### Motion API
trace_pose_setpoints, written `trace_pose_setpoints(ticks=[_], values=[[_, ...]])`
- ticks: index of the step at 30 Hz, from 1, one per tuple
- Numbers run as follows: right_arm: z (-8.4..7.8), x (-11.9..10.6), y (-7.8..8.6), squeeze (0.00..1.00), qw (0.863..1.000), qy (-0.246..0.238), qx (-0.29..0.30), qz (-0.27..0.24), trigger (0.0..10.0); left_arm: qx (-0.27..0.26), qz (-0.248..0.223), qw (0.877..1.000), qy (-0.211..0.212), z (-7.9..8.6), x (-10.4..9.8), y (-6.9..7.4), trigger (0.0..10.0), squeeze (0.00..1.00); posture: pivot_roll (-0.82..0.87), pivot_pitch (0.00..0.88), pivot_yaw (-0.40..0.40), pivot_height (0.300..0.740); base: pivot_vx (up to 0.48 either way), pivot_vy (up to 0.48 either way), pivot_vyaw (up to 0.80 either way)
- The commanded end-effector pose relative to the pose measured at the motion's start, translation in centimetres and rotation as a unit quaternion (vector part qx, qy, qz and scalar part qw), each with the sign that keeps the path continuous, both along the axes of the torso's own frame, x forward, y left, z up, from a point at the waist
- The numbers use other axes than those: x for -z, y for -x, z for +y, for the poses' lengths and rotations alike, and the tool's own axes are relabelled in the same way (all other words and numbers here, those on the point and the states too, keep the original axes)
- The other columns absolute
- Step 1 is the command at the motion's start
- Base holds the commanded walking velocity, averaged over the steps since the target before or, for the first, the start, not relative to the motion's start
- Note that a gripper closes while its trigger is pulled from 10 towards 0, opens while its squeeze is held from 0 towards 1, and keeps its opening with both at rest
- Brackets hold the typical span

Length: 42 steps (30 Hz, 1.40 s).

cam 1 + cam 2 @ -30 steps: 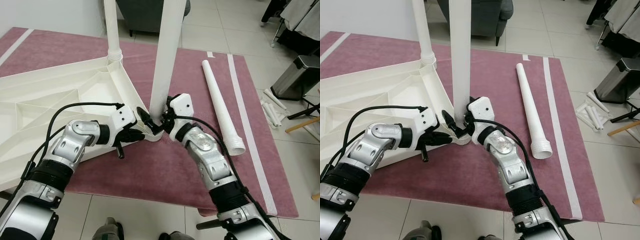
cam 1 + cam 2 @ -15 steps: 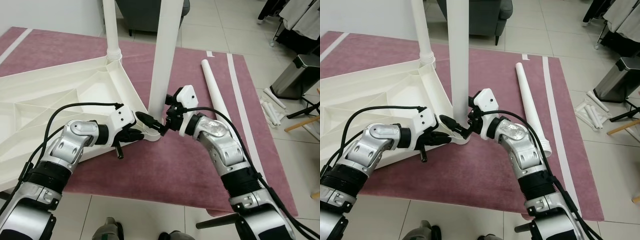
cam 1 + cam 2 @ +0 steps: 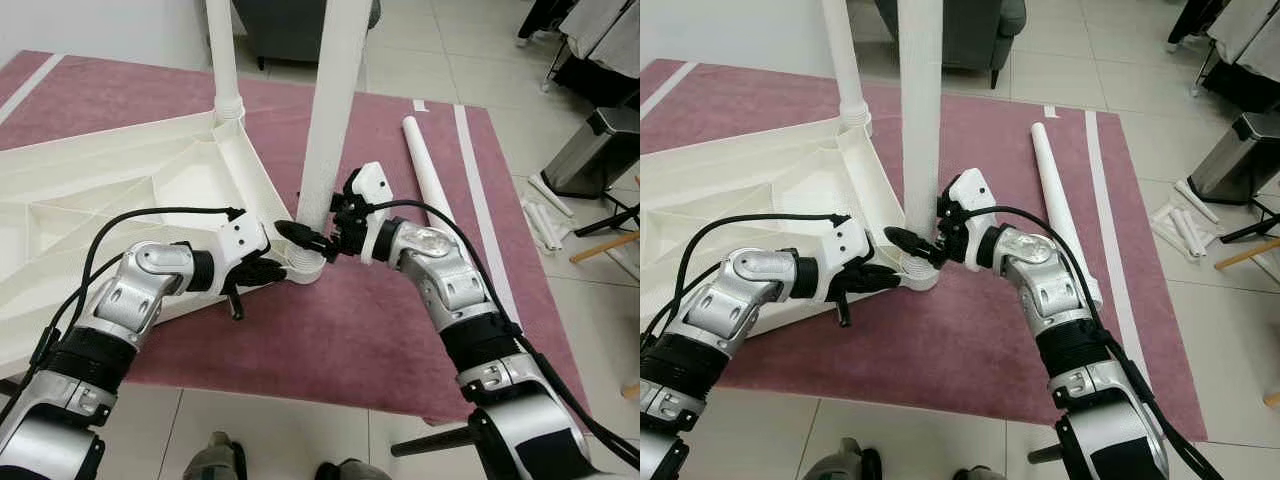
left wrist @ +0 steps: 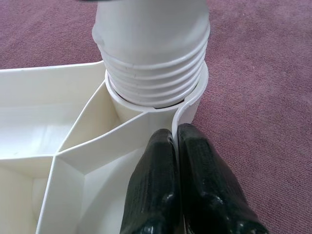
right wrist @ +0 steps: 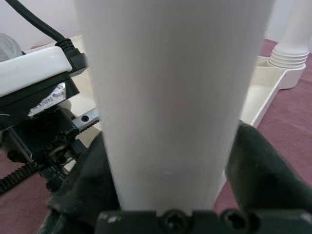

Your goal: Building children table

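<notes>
On pale tile (image 3: pixel 290 440), mauve rug (image 3: pixel 330 330), seemingly.

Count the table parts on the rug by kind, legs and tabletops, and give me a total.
White table legs: 3 (near-corner leg in the right gripper, far-corner leg, loose leg lying flat)
Upturned white tabletop: 1 (left gripper pinching its rim)
Total: 4

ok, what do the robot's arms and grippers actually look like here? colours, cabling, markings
Both arms are glossy silver, rounded segments with ribbed black bands at the joints. Each wrist carries a white boxy housing, and a loose black cable loops along each arm into it. The left gripper and right gripper each have two long black fingers. The right wrist view shows a small label with unreadable print.
</notes>
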State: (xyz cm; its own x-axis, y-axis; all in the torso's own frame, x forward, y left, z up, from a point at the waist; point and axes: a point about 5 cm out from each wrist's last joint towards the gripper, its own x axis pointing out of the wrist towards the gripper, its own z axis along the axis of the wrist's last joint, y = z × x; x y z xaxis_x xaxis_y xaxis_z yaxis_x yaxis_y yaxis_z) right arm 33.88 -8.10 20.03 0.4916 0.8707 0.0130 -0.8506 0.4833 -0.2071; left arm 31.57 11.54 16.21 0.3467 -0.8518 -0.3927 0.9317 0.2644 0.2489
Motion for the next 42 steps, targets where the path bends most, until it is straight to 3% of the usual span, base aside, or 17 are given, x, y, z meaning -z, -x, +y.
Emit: trace_pose_setpoints(ticks=[1, 13, 15, 16, 18, 20, 22, 23, 24, 27, 30, 32, 34, 36, 40, 42], values=[[-0.2, 0.5, -0.1, 0.00, 1.000, 0.000, 0.014, 0.012, 0.0, 0.037, 0.001, 0.998, 0.041, -0.5, -0.8, 0.6, 0.0, 0.00, 0.16, 0.102, -0.035, 0.740, 0.000, 0.000, 0.00], [0.1, 3.9, 0.1, 0.00, 0.991, 0.030, 0.119, 0.046, 0.0, 0.039, 0.001, 0.998, 0.046, -0.9, -0.9, 0.5, 0.0, 0.00, 0.15, 0.108, -0.030, 0.740, 0.000, 0.000, 0.00], [0.3, 5.5, 0.3, 0.00, 0.977, 0.035, 0.201, 0.059, 0.0, 0.038, 0.002, 0.998, 0.048, -1.0, -0.9, 0.5, 0.0, 0.00, 0.15, 0.109, -0.027, 0.740, 0.000, 0.000, 0.00], [0.3, 5.5, 0.3, 0.00, 0.977, 0.035, 0.201, 0.059, 0.0, 0.038, 0.002, 0.998, 0.048, -1.0, -0.9, 0.5, 0.0, 0.00, 0.15, 0.109, -0.027, 0.740, 0.000, 0.000, 0.00], [0.2, 6.7, 0.3, 0.00, 0.950, 0.030, 0.301, 0.080, 0.0, 0.038, 0.003, 0.998, 0.049, -1.0, -0.9, 0.4, 0.0, 0.00, 0.14, 0.111, -0.023, 0.740, 0.000, 0.000, 0.00], [0.2, 6.7, 0.3, 0.00, 0.950, 0.030, 0.301, 0.080, 0.0, 0.038, 0.003, 0.998, 0.049, -1.0, -0.9, 0.4, 0.0, 0.00, 0.14, 0.111, -0.023, 0.740, 0.000, 0.000, 0.00], [0.3, 7.7, 0.4, 0.00, 0.917, 0.025, 0.385, 0.105, 0.0, 0.038, 0.004, 0.998, 0.049, -1.1, -0.9, 0.3, 0.0, 0.00, 0.14, 0.111, -0.020, 0.740, 0.000, 0.000, 0.00], [0.3, 7.7, 0.4, 0.00, 0.917, 0.025, 0.385, 0.105, 0.0, 0.038, 0.004, 0.998, 0.049, -1.1, -0.9, 0.3, 0.0, 0.00, 0.14, 0.111, -0.020, 0.740, 0.000, 0.000, 0.00], [0.5, 8.1, 0.6, 0.00, 0.901, 0.023, 0.417, 0.116, 0.0, 0.039, 0.005, 0.998, 0.050, -1.1, -0.9, 0.3, 0.0, 0.00, 0.14, 0.113, -0.020, 0.740, 0.000, 0.000, 0.00], [0.8, 8.3, 0.8, 0.00, 0.890, 0.022, 0.440, 0.119, 0.0, 0.040, 0.005, 0.998, 0.050, -1.1, -0.9, 0.3, 0.0, 0.00, 0.14, 0.113, -0.020, 0.740, 0.000, 0.000, 0.00], [1.7, 8.8, 1.6, 0.00, 0.858, 0.008, 0.496, 0.132, 0.0, 0.039, 0.005, 0.998, 0.050, -1.1, -0.9, 0.3, 0.0, 0.00, 0.14, 0.115, -0.022, 0.740, 0.000, 0.000, 0.00], [1.9, 8.9, 1.8, 0.00, 0.852, 0.004, 0.506, 0.135, 0.0, 0.038, 0.005, 0.998, 0.050, -1.1, -0.9, 0.3, 0.0, 0.00, 0.14, 0.115, -0.022, 0.740, 0.000, 0.000, 0.00], [2.3, 8.7, 2.0, 0.00, 0.851, -0.003, 0.507, 0.134, 0.0, 0.037, 0.005, 0.998, 0.049, -1.1, -0.9, 0.2, 0.0, 0.00, 0.14, 0.116, -0.023, 0.740, 0.000, 0.000, 0.00], [2.7, 7.9, 2.0, 0.00, 0.862, -0.013, 0.494, 0.108, 0.0, 0.035, 0.006, 0.998, 0.049, -1.0, -0.9, 0.2, 0.0, 0.00, 0.14, 0.116, -0.025, 0.740, 0.000, 0.000, 0.00], [2.8, 7.4, 1.9, 0.00, 0.867, -0.015, 0.490, 0.085, 0.0, 0.033, 0.006, 0.998, 0.049, -0.9, -0.8, 0.2, 0.0, 0.00, 0.14, 0.116, -0.025, 0.740, 0.000, 0.000, 0.00], [3.0, 6.8, 2.0, 0.00, 0.880, -0.027, 0.470, 0.066, 0.0, 0.032, 0.006, 0.998, 0.049, -0.9, -0.8, 0.2, 0.0, 0.00, 0.14, 0.115, -0.026, 0.740, 0.000, 0.000, 0.00]])
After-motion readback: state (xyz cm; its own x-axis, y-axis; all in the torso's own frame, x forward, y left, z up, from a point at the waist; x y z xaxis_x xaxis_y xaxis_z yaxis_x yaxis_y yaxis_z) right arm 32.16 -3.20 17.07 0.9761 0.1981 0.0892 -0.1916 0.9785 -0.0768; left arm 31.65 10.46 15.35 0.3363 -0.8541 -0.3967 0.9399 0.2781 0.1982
